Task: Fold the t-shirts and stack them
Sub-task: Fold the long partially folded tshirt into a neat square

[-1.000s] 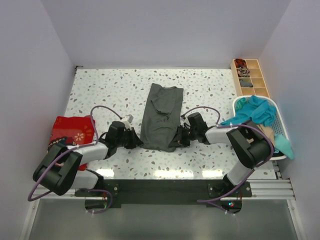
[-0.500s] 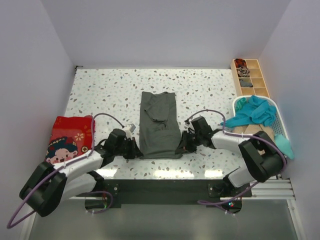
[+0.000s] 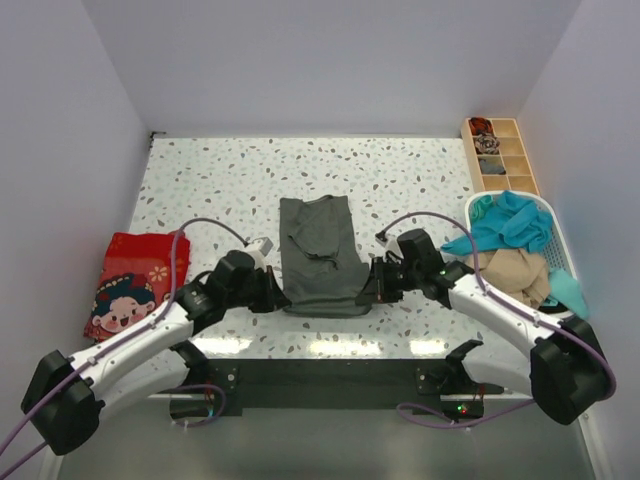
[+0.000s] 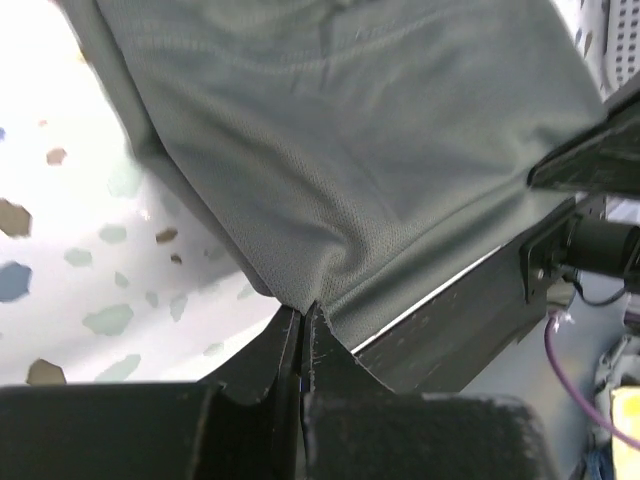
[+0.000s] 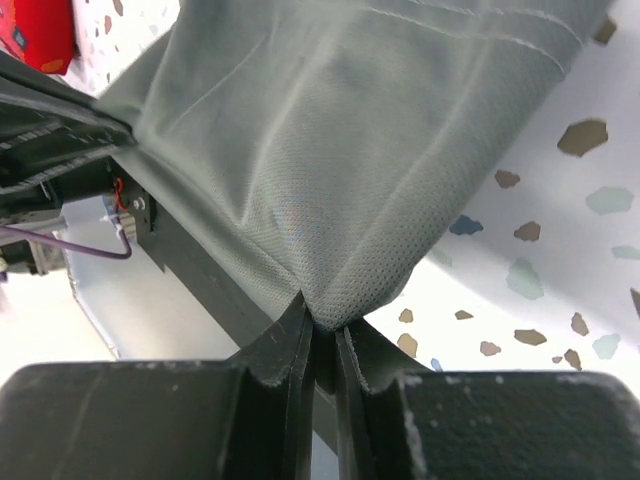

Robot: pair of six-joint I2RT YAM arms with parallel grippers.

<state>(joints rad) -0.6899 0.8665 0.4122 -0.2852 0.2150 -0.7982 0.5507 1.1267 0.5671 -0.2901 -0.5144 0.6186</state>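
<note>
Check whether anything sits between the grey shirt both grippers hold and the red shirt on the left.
Nothing loose does. Only the left arm and its cable cross the table between the grey shirt and the red shirt.

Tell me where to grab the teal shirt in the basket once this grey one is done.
Take the teal shirt by the loose tail spilling over the basket's rim toward the table. Come from that side: the strip looks thin and free, while the rest sits bunched atop the pile.
</note>
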